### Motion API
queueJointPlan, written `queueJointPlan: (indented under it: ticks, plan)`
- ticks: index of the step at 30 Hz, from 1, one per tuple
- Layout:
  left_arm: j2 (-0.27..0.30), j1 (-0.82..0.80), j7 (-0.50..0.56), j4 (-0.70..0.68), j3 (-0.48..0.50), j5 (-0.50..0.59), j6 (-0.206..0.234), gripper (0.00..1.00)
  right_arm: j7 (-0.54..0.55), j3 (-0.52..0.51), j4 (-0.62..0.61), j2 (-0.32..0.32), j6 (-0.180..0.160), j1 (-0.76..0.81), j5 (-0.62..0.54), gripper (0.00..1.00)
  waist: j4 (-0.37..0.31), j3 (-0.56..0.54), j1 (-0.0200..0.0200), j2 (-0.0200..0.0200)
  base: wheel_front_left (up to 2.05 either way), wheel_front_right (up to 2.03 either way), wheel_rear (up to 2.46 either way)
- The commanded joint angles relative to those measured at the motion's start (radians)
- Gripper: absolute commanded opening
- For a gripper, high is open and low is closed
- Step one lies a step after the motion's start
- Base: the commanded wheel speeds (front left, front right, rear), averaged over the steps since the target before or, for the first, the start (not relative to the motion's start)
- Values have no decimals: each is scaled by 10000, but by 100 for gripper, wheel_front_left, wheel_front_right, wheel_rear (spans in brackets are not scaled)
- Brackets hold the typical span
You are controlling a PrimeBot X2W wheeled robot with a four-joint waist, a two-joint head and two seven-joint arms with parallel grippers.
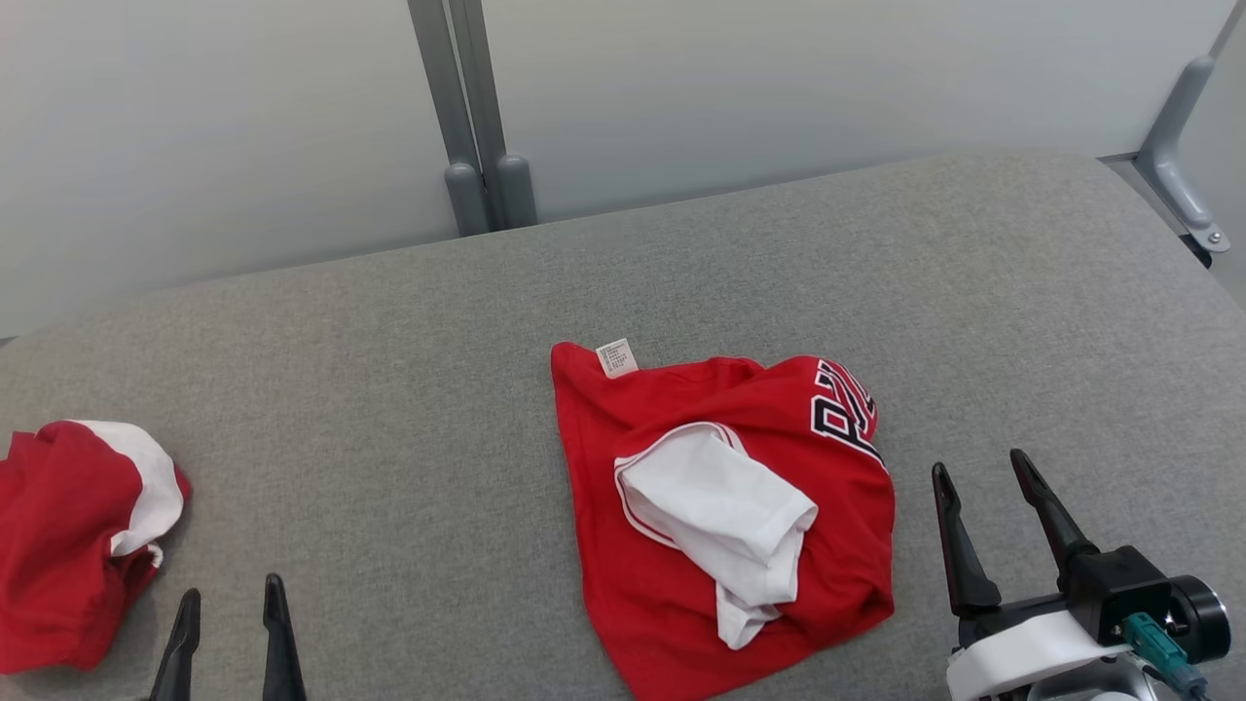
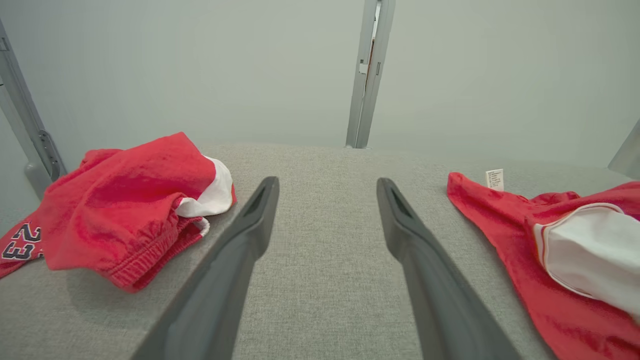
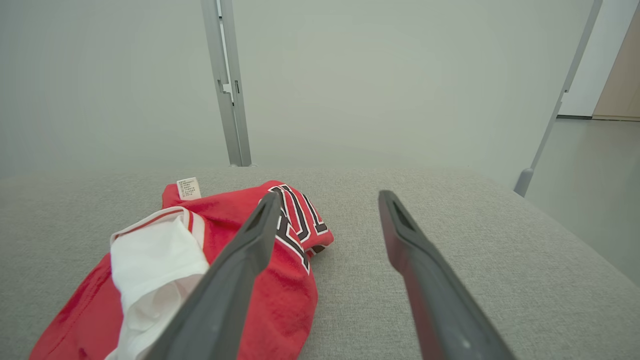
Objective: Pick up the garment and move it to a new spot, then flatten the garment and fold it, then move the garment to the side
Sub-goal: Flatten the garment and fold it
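The right end effector (image 1: 979,462) stands wide and empty just right of the crumpled red garment (image 1: 740,409), not touching it. The left end effector (image 1: 232,589), equally wide and empty, points over bare bench (image 1: 389,370) between that garment and a second red bundle (image 1: 68,526) at the far left. Nothing is gripped, so I judge the first step, the pick-up, is not yet begun; the next move calls for lowering onto an edge of the central heap and pinching cloth. Its near hem runs off the head view, the black lettering (image 1: 839,417) is folded over and unreadable, and which bundle is meant is uncertain.
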Motion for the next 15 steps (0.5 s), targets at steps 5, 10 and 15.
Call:
queueJointPlan:
  ticks: [5, 10, 15]
  plan:
    - [-12, -870, -21, -143, -1092, -787, -78, 100, -31, 65, -5, 20, 1, -167, 21, 100, -127, 191, 0, 0, 0, 0, 0]
    - [-11, -1851, 5, 448, -3284, -1450, -114, 100, -31, 230, 47, 31, 1, -275, 34, 100, -393, 380, 0, 0, 0, 0, 0]
    - [19, -3093, 886, 1401, -5355, -3283, -34, 100, -31, 478, 83, 62, 1, -545, 95, 100, -794, 806, 0, 0, 0, 0, 0]
